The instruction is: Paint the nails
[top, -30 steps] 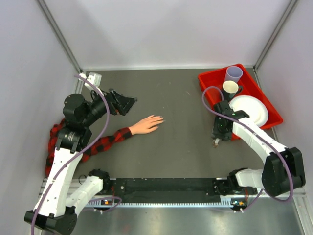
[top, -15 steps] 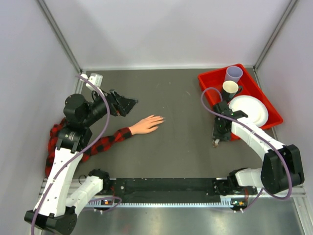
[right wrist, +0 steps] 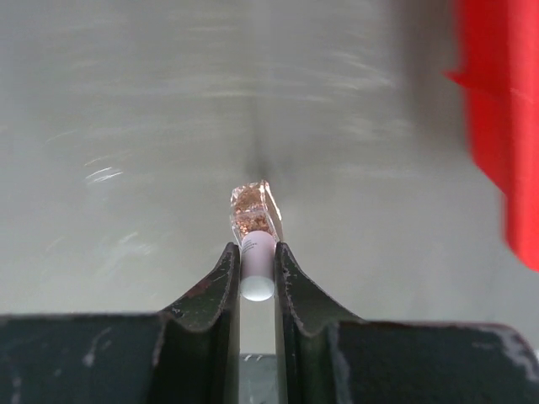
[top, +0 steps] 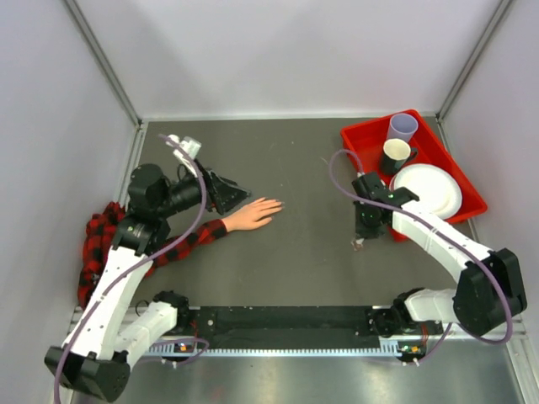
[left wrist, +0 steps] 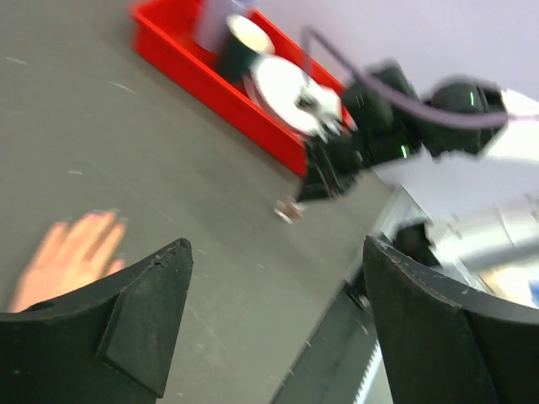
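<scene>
**Nails (top: 276,204) below my wide left pincer (top: 239,195)**

My left pincer stands wide open, its tips well above the peach mannequin hand (top: 253,215) lying on the tabletop (top: 295,269). The nails sit at the fingertips. My right pincer (right wrist: 257,257), well apart, is clamped narrow on the white cap of a small nail polish bottle (right wrist: 253,212).

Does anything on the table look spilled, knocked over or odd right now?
Nothing spilled or broken. Only the plaid sleeve looks untidy, bunched at the left edge of the table; the mannequin hand lies flat.
</scene>
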Controlling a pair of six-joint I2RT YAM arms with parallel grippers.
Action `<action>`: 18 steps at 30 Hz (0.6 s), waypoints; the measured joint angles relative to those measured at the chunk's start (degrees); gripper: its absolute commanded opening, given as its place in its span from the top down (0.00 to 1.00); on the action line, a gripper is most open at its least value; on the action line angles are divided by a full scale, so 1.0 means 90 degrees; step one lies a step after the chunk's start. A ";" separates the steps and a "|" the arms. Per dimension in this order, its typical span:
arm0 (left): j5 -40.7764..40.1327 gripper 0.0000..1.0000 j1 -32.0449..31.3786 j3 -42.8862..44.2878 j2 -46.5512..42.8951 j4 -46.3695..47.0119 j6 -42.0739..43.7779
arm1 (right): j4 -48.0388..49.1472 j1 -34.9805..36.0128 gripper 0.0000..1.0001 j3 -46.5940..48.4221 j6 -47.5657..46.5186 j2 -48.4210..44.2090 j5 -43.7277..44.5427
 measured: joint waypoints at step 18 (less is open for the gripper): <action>0.1800 0.36 -0.2582 -0.1035 0.0629 0.1807 0.0828 | -0.0423 0.2387 1.00 0.2951 -0.2220 -0.0469 -0.3837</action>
